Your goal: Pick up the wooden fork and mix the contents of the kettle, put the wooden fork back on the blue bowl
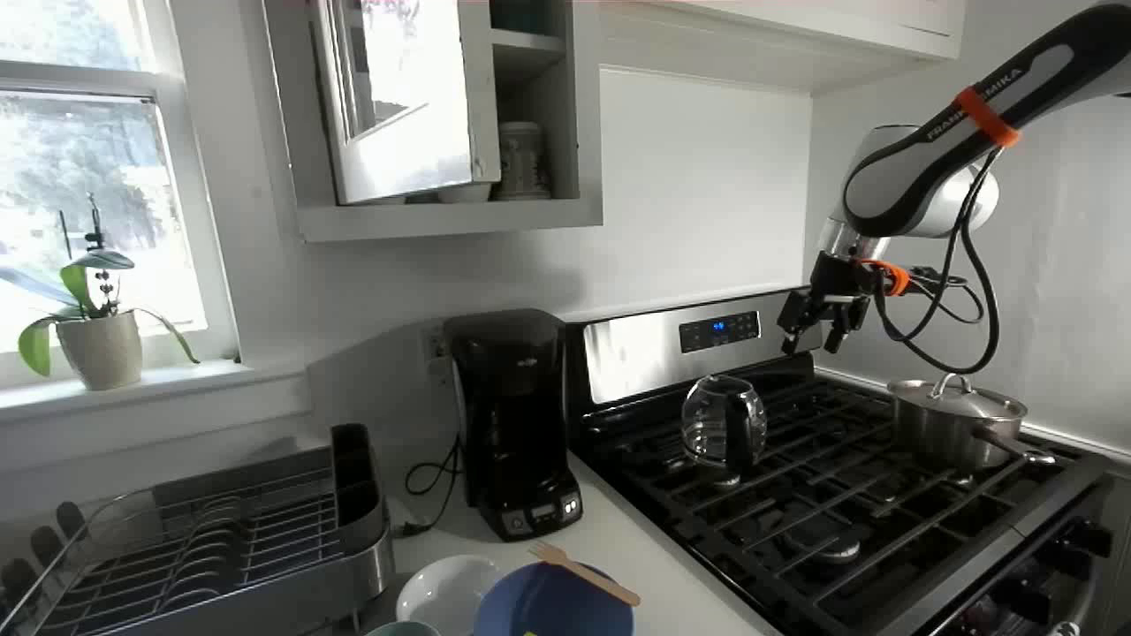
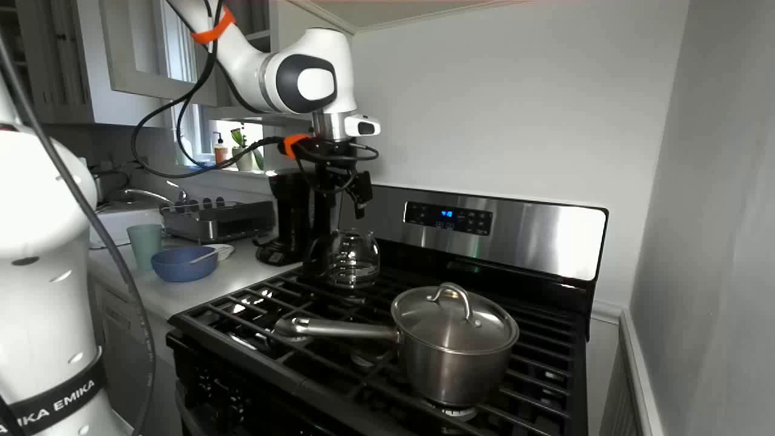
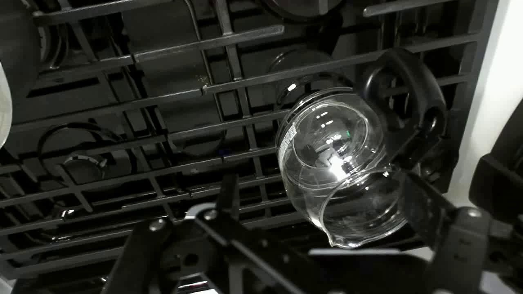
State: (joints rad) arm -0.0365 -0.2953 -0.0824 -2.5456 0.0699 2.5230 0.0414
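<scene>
Your Robotiq gripper (image 1: 811, 343): jaws wide apart, nothing held, above the gas stove (image 1: 822, 481) near the glass carafe (image 1: 707, 422). Your wooden fork (image 1: 589, 575) lies across the blue bowl (image 1: 535, 594).

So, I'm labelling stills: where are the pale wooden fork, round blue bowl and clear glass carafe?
Pale wooden fork (image 1: 587, 574), in an exterior view: handle.
Round blue bowl (image 2: 181, 272), in an exterior view: outer wall.
Clear glass carafe (image 3: 327, 171), in the wrist view: glass body.
</scene>
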